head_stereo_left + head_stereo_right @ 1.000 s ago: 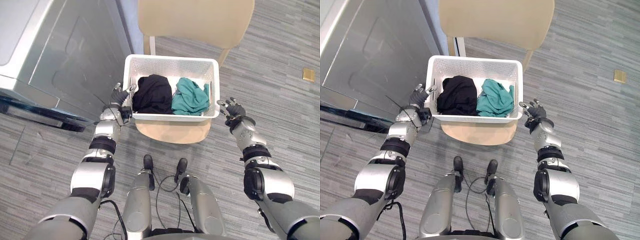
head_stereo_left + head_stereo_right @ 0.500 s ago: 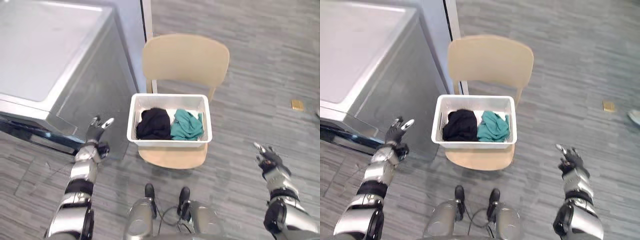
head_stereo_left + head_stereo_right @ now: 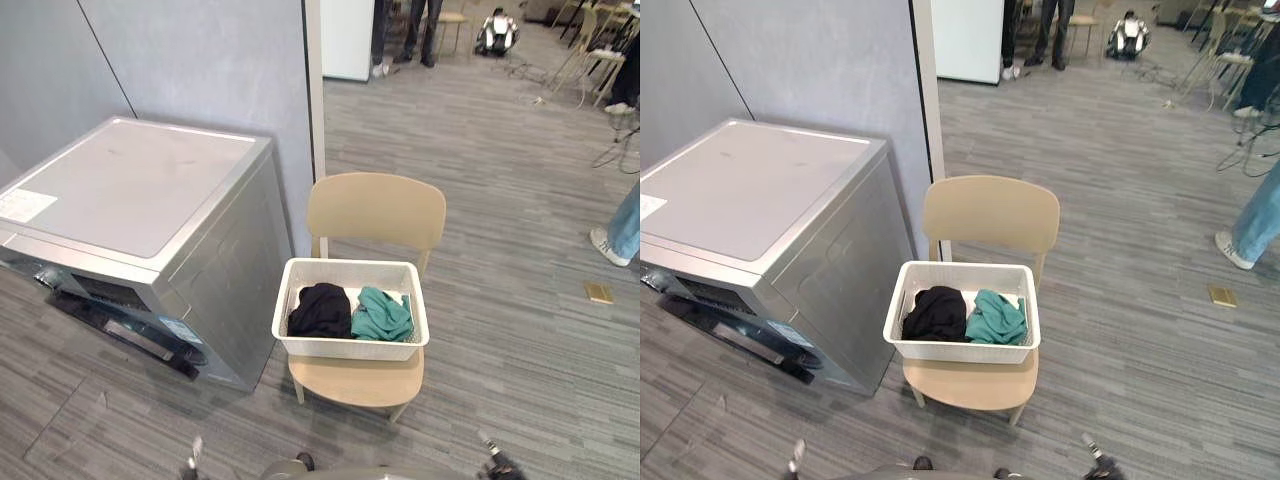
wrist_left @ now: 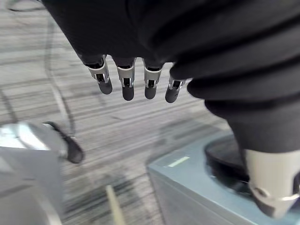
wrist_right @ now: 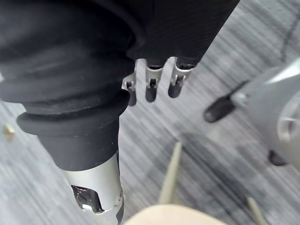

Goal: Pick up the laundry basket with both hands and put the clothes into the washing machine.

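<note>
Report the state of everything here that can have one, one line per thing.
Washing machine: door state cannot be told.
Chair: upright beside the washing machine.
Laundry basket: upright on the chair seat, holding clothes, not held.
Black garment: bunched in the basket's left half.
Teal garment: bunched in its right half.
Left robot hand: open, empty.
Right robot hand: open, empty.

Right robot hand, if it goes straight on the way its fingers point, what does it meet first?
Most likely the bare floor just past the right robot hand; a chair leg lies further along, though depth is unclear.
</note>
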Robot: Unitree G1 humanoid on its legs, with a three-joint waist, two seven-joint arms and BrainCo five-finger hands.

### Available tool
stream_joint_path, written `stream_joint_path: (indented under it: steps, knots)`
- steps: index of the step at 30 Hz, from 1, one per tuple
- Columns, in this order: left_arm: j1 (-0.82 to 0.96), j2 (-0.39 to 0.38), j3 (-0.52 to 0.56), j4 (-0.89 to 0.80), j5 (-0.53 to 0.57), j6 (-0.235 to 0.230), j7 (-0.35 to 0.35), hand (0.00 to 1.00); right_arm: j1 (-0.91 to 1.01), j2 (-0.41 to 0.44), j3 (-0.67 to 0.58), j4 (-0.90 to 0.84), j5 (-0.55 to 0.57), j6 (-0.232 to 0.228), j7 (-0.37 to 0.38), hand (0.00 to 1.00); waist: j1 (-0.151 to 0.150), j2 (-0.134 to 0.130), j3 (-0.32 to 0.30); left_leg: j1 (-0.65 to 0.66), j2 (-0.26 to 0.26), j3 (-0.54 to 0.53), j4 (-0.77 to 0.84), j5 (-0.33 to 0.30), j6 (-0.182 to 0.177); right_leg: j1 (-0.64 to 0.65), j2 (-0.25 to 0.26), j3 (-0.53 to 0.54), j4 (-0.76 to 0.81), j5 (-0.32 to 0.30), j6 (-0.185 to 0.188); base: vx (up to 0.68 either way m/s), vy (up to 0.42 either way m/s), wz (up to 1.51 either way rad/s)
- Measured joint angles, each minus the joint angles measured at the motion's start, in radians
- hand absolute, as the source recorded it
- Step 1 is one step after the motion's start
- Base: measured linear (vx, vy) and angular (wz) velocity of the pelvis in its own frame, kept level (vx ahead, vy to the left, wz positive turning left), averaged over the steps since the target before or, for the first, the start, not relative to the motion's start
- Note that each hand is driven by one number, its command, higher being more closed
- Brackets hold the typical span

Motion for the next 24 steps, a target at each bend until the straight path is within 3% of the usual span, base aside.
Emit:
stream_joint_path:
  steps: [2,6,8,9,11,14,15,17,18,19,21,22,24]
  knots:
    - [0.022,-0.021,0.016,0.025,0.058,0.021,-0.021,0.0,0.02,0.034,-0.004,0.031,-0.073,0.011,0.025,0.0,0.002,-0.002,-0.013,0.018,-0.012,-0.024,-0.02,0.001,0.0,0.017,-0.002,-0.004,-0.012,0.003,0.005,0.01,0.019,0.05]
    - [0.018,-0.018,0.018,0.025,0.084,0.021,-0.022,0.0,0.026,0.024,0.014,0.059,-0.117,0.011,0.037,0.0,-0.003,-0.006,-0.007,0.012,-0.033,-0.099,-0.015,0.015,0.005,0.047,-0.014,-0.064,-0.01,-0.006,0.015,-0.01,0.007,0.48]
    - [-0.021,-0.018,-0.011,-0.024,0.09,0.019,-0.022,0.0,0.006,0.007,0.148,0.045,-0.141,0.008,0.037,0.0,0.006,-0.008,0.01,-0.104,-0.052,-0.201,0.058,0.031,0.006,-0.011,-0.026,-0.16,0.068,-0.031,-0.012,-0.04,-0.027,1.19]
    - [-0.037,-0.017,-0.028,-0.043,0.087,0.016,-0.021,0.0,-0.012,0.005,0.202,0.04,-0.145,0.007,0.034,0.0,0.014,-0.004,0.029,-0.136,-0.059,-0.229,0.076,0.04,0.005,-0.036,-0.034,-0.185,0.1,-0.044,-0.021,-0.12,-0.028,1.38]
    - [-0.104,-0.009,-0.085,-0.11,0.05,-0.002,-0.016,0.0,-0.08,-0.007,0.356,-0.026,-0.143,-0.013,0.02,0.0,0.037,-0.013,0.123,-0.225,-0.083,-0.319,0.062,0.092,-0.019,-0.143,-0.091,-0.29,0.239,-0.109,-0.035,-0.16,-0.038,1.38]
    - [-0.149,-0.027,-0.086,-0.134,0.021,-0.009,0.011,0.0,-0.168,-0.014,0.439,-0.067,-0.136,-0.037,-0.001,0.0,0.054,-0.015,0.188,-0.262,-0.093,-0.319,-0.027,0.114,-0.025,-0.221,-0.17,-0.37,0.342,-0.148,-0.063,-0.21,-0.061,1.06]
    - [-0.165,-0.046,-0.081,-0.137,0.009,-0.018,0.029,0.0,-0.229,-0.016,0.465,-0.068,-0.127,-0.049,-0.021,0.0,0.056,-0.018,0.213,-0.313,-0.069,-0.179,0.041,0.105,-0.025,-0.248,-0.211,-0.404,0.356,-0.142,-0.078,-0.18,-0.028,0.83]
    - [-0.17,-0.048,-0.068,-0.141,0.002,-0.023,0.047,0.0,-0.249,-0.012,0.465,-0.081,-0.11,-0.06,-0.034,0.0,0.053,-0.016,0.216,-0.35,-0.016,-0.049,0.234,0.075,0.016,-0.251,-0.254,-0.44,0.372,-0.139,-0.085,-0.11,0.028,0.9]
    - [-0.16,-0.053,-0.069,-0.139,0.002,-0.033,0.05,0.0,-0.226,-0.008,0.46,-0.101,-0.098,-0.068,-0.036,0.0,0.048,-0.013,0.215,-0.295,0.095,0.011,0.378,0.005,-0.001,-0.211,-0.29,-0.492,0.385,-0.137,-0.081,-0.13,0.161,1.2]
    - [-0.16,-0.053,-0.069,-0.133,0.003,-0.034,0.048,0.0,-0.196,-0.006,0.44,-0.103,-0.098,-0.068,-0.036,0.0,0.043,-0.007,0.21,-0.233,0.174,0.021,0.382,-0.005,-0.017,-0.19,-0.318,-0.527,0.405,-0.133,-0.074,-0.11,0.216,1.2]
    - [-0.157,-0.046,-0.066,-0.109,0.004,-0.033,0.047,0.0,-0.167,-0.016,0.391,-0.095,-0.098,-0.066,-0.036,0.0,0.025,-0.001,0.205,-0.166,0.258,0.052,0.309,0.003,-0.026,-0.173,-0.362,-0.572,0.434,-0.118,-0.05,-0.02,0.35,0.95]
    - [-0.155,-0.048,-0.061,-0.09,0.006,-0.029,0.046,0.0,-0.143,-0.024,0.343,-0.084,-0.101,-0.065,-0.035,0.0,0.024,0.022,0.191,-0.107,0.303,0.084,0.203,0.065,-0.048,-0.17,-0.384,-0.591,0.449,-0.102,-0.024,0.03,0.419,0.77]
    - [-0.162,-0.047,-0.049,-0.07,0.021,-0.021,0.044,0.0,-0.132,-0.033,0.273,-0.051,-0.104,-0.063,-0.033,0.0,0.023,0.014,0.186,-0.066,0.273,0.112,0.115,0.015,-0.141,-0.165,-0.409,-0.602,0.436,-0.052,0.026,0.01,0.526,0.52]
